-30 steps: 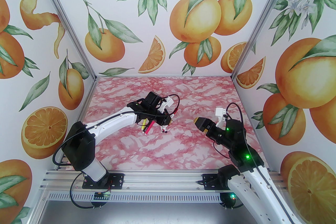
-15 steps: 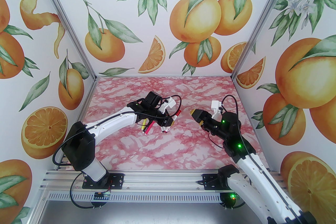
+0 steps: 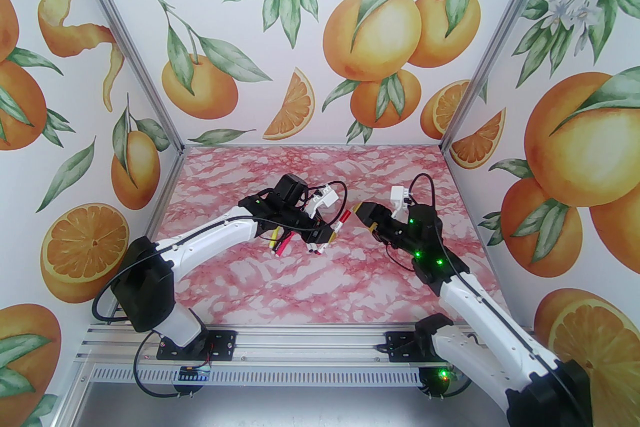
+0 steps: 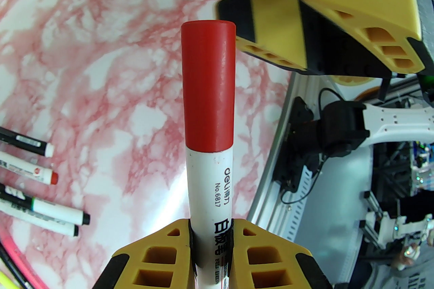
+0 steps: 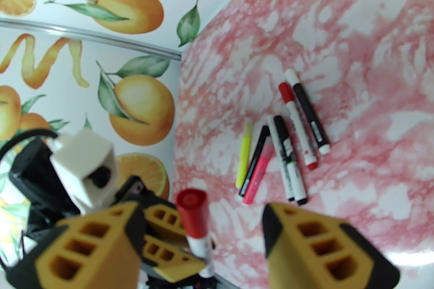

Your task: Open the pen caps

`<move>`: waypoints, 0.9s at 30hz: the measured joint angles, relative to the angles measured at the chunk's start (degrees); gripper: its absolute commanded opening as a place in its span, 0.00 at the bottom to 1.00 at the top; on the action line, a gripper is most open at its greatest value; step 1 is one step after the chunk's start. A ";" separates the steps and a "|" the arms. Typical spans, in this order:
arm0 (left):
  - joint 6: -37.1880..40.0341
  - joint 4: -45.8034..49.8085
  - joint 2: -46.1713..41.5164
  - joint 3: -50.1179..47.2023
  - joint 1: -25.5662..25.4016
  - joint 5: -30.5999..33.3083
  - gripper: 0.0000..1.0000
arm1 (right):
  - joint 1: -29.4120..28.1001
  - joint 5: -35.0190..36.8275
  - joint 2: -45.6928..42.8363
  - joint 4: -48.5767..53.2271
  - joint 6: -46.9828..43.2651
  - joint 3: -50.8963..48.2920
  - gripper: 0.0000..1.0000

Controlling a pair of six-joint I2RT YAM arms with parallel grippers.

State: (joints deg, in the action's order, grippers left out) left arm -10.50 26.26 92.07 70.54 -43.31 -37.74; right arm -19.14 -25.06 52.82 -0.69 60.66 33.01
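Right arm has swung in across the table since a second ago, its jaws narrowing a little on the way; right gripper now sits nose to nose with left gripper. Left jaws clenched on the white barrel, low down, so the cap stands clear in the air and points at the newcomer. Right jaws parted, grasping nothing. From the right wrist the cap looks to lie between the fingers, nearer one than the other; from the left wrist the fingers look just off to one side of its tip, so I cannot tell whether it is truly straddled. Advice for the step: centre on the cap first, slide down to grip red plastic only, short of the barrel seam, then pull straight along the pen's axis while the left holds firm. Remaining pens lie bunched on the table, apparently capped.
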 measured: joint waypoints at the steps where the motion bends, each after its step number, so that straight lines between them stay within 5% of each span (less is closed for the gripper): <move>1: 0.00 0.02 0.00 0.00 -0.02 -0.17 0.17 | -0.24 0.00 0.48 -0.28 0.02 0.02 0.62; 27: -1.14 -2.12 0.74 0.57 -2.32 -1.68 0.17 | -4.85 1.51 4.20 -3.58 0.59 1.62 0.36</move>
State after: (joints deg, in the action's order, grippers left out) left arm -11.64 24.14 92.82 71.11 -45.63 -39.42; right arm -23.99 -23.55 57.01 -4.27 61.25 34.63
